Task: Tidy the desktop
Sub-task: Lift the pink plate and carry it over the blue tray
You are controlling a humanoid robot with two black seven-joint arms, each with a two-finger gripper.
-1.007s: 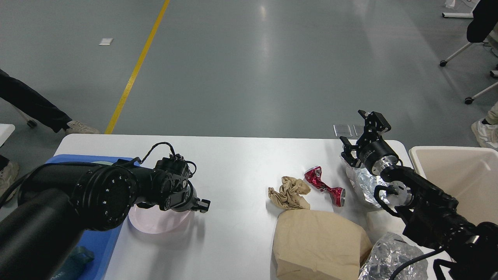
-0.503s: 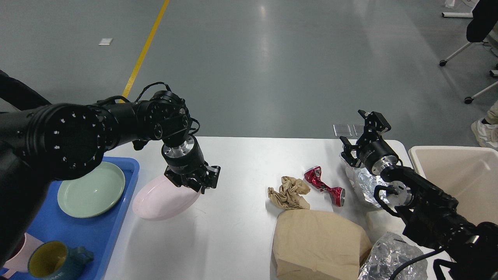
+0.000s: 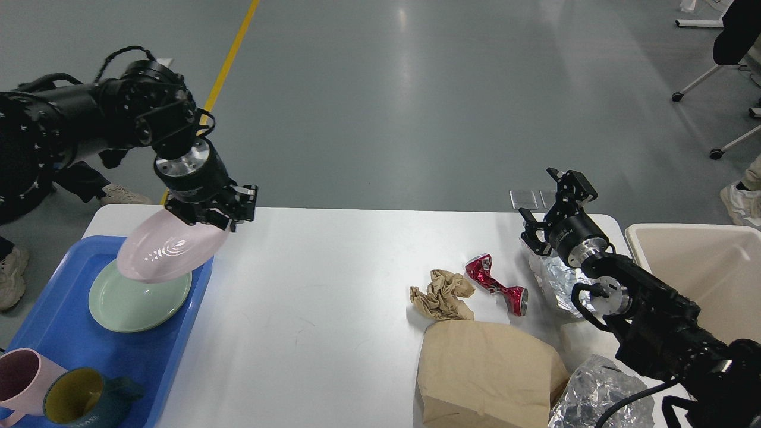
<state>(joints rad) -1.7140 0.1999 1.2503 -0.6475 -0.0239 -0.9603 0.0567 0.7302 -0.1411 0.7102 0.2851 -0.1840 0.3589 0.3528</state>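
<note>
Two black grippers: the left gripper (image 3: pixel 215 215) pinches a glossy pink plate (image 3: pixel 169 252), tilted at ten o'clock above the blue tray; the right gripper (image 3: pixel 550 205) gapes wide over crinkled foil (image 3: pixel 556 276) at two o'clock.

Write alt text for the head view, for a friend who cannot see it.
The robot's left gripper holds a tilted pink plate above a green plate in a blue tray on the white desktop. Its open right gripper hovers near a crushed red can, crumpled paper and foil.
</note>
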